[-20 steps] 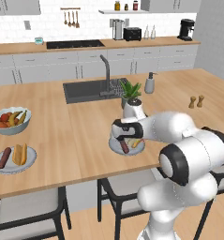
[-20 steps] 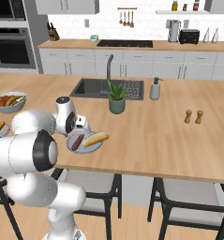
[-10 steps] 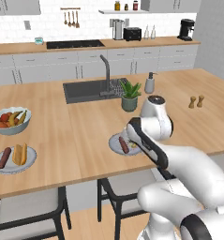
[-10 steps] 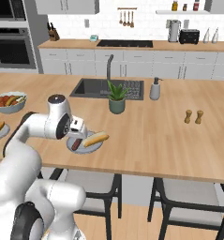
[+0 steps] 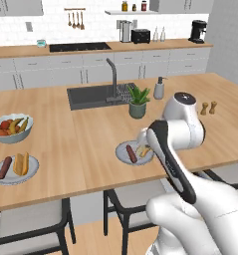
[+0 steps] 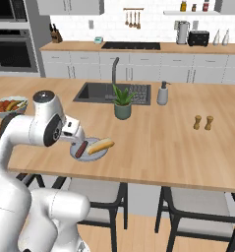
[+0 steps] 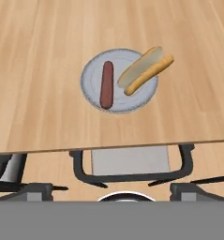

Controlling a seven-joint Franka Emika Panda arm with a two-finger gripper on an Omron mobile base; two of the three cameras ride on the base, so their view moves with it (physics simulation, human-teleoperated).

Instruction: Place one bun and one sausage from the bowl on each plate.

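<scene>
a: what's on the near plate (image 7: 95,75)?

b: it's a flat, round, pale grey-blue disc with a raised rim. on it lies a slim dark reddish-brown sausage (image 7: 106,85), a smooth cylinder with rounded ends. beside it, not touching it, is a bun (image 7: 146,70), long, with a golden-orange crust and a paler tan side. one end of the bun sticks out past the rim over the wooden worktop (image 7: 38,61).

a: and the other plate?

b: the second plate (image 5: 2,176) sits far off to the left, near the worktop's front edge. it carries another sausage (image 5: 5,167) and another bun (image 5: 22,163), side by side.

a: the tool?

b: from the right base camera the tool (image 6: 73,133) sits at the end of the white arm, just at the left of the near plate. its jaws are hidden there, but they are spread wide with nothing between them, and from the hand camera the plate lies clear below.

a: anything else about?

b: a pale bowl of colourful fruit (image 5: 11,128) stands behind the second plate. a small leafy plant in a dull grey-green pot (image 5: 138,102) stands by the dark sunken sink (image 5: 90,96), with a pale soap bottle (image 5: 159,89) next to it. two little wooden shakers (image 5: 209,107) stand together on the right. the worktop is light wood with a fine straight grain. no readable writing anywhere.
</scene>
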